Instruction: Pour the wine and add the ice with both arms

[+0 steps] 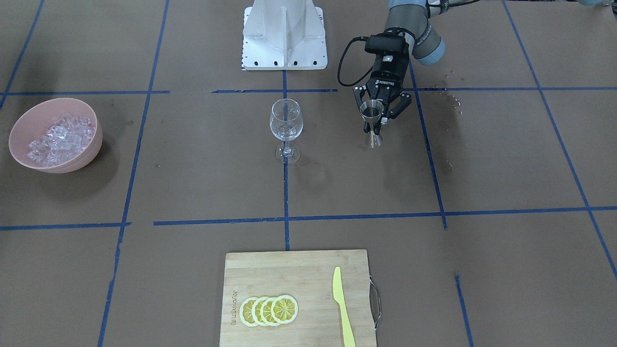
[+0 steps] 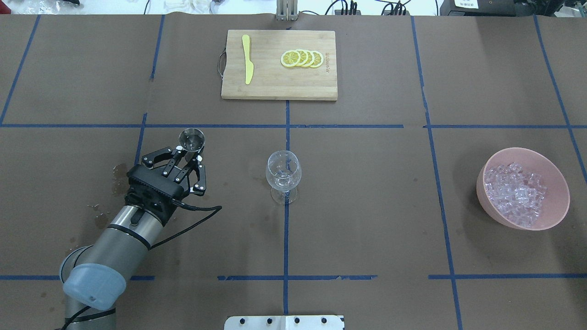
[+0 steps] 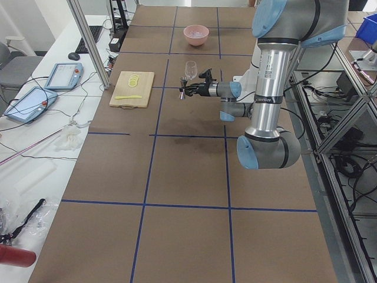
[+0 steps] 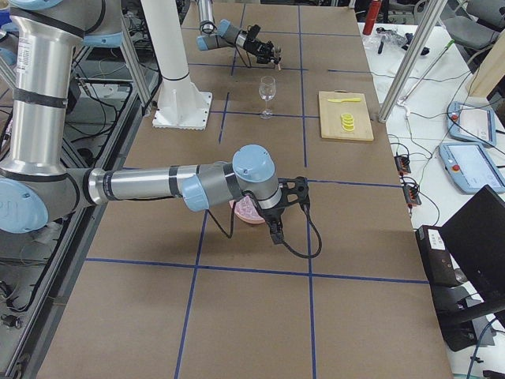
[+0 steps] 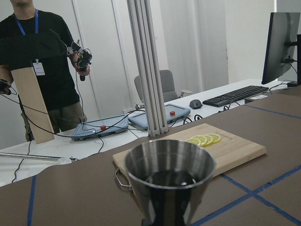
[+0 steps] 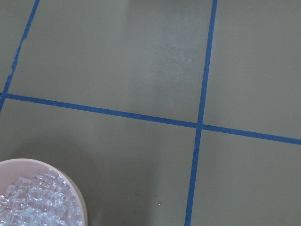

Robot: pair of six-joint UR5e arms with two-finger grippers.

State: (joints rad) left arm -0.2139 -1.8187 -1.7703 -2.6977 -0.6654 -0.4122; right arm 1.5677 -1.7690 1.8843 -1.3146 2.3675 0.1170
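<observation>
The steel jigger [image 2: 191,140], clear wine in its cup, is pinched at the waist by the left end effector [image 2: 185,158] and held upright near 9 o'clock of the wine glass [image 2: 283,176]. It is best carried level until its lip is over the glass, then tipped slowly, since wet stains [image 2: 117,172] mark the bench [image 2: 367,206]. The ice [image 2: 517,192] is heaped in the pink bowl [image 2: 526,151] at 3 o'clock, well apart, under the right end effector [image 4: 276,235] — spread or closed cannot be told — while the cutting board [image 2: 275,87] at 12 o'clock lies off the path.
</observation>
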